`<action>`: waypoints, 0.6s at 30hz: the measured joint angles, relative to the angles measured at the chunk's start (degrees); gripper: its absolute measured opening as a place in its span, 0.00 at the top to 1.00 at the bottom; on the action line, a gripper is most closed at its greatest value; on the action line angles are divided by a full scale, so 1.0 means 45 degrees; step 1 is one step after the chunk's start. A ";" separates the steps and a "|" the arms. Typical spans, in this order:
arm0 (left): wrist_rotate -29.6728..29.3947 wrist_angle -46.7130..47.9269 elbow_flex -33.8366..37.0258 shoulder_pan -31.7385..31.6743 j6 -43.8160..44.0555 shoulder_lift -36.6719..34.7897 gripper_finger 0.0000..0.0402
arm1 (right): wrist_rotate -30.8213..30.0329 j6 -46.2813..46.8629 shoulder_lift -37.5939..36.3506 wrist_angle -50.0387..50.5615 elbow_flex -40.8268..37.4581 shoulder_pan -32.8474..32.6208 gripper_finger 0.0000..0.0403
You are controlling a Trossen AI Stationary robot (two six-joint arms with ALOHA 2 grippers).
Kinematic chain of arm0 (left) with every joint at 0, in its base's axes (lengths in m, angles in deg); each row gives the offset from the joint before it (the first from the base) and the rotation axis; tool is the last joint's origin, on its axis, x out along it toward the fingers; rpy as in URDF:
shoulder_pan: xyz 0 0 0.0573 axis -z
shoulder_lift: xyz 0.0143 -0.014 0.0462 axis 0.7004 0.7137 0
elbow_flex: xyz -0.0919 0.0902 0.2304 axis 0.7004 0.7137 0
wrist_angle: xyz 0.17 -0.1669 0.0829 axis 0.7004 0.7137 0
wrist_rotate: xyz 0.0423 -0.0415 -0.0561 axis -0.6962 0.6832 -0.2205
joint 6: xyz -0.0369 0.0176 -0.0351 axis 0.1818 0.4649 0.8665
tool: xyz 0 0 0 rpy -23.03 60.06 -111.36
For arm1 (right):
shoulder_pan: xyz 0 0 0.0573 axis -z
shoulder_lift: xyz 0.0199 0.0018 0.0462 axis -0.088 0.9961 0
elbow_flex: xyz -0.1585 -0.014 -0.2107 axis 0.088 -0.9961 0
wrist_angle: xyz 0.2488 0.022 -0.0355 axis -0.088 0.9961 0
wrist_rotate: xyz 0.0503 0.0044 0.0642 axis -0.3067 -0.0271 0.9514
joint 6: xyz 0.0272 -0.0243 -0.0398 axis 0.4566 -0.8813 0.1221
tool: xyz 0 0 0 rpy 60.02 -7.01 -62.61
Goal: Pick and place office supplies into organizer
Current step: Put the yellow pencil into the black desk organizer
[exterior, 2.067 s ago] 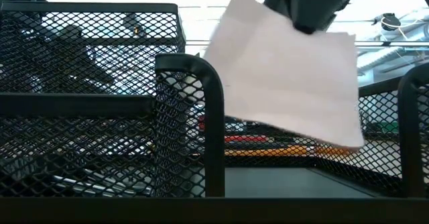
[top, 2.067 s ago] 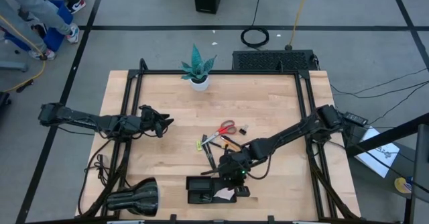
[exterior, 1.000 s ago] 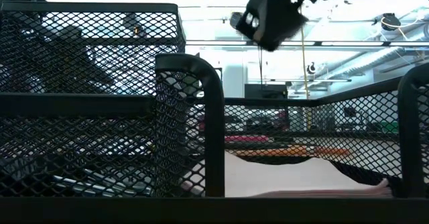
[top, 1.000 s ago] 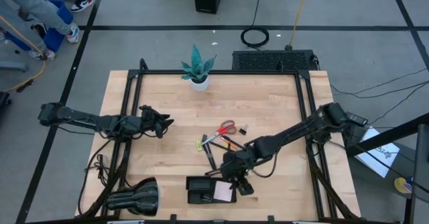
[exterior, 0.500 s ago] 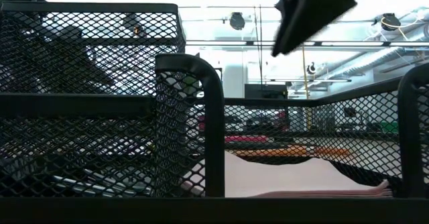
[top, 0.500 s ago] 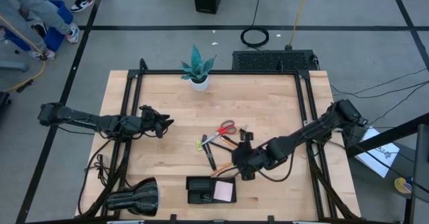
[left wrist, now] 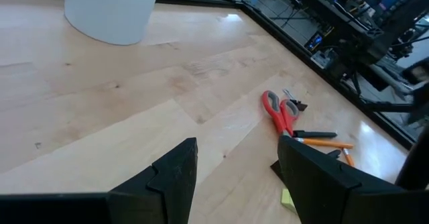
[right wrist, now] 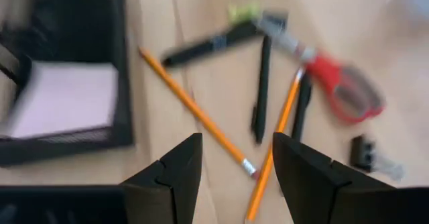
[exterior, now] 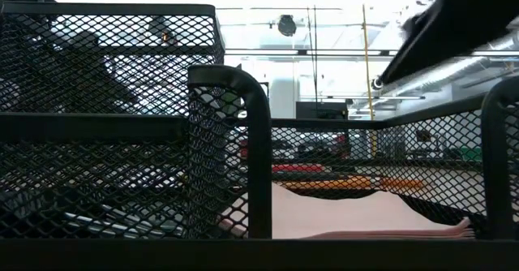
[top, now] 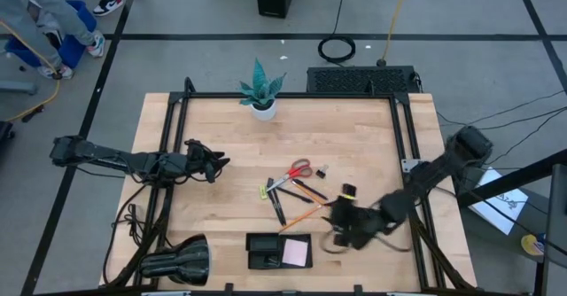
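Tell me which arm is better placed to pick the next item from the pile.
The right. Its gripper is open beside the pencils and pens, near the organizer. The left gripper waits farther away.

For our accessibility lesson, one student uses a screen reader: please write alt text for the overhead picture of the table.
Seen from above, a wooden table holds a black organizer with a pink note pad inside; scissors, pens and pencils lie loose beyond it. The right gripper hovers open beside the organizer, and the left gripper waits open at the left.
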 joint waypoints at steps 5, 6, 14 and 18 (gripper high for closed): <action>-0.0028 -0.0001 0.0000 0.0001 0.0007 0.0004 0.47 | -0.4560 0.1047 -0.1854 -0.2815 -0.2666 -0.2166 0.59; -0.0028 -0.0002 0.0000 0.0003 0.0016 0.0000 0.47 | -0.4972 0.1301 -0.1921 -0.3811 -0.3384 -0.2485 0.59; -0.0348 -0.0003 0.0000 -0.0002 0.0022 0.0005 0.47 | -0.3451 0.1601 -0.0901 -1.2884 -0.7745 -0.2165 0.59; -0.0378 -0.0008 0.0000 0.0000 0.0003 0.0002 0.47 | -0.2041 0.1383 -0.0121 -1.6185 -0.8594 -0.1552 0.59</action>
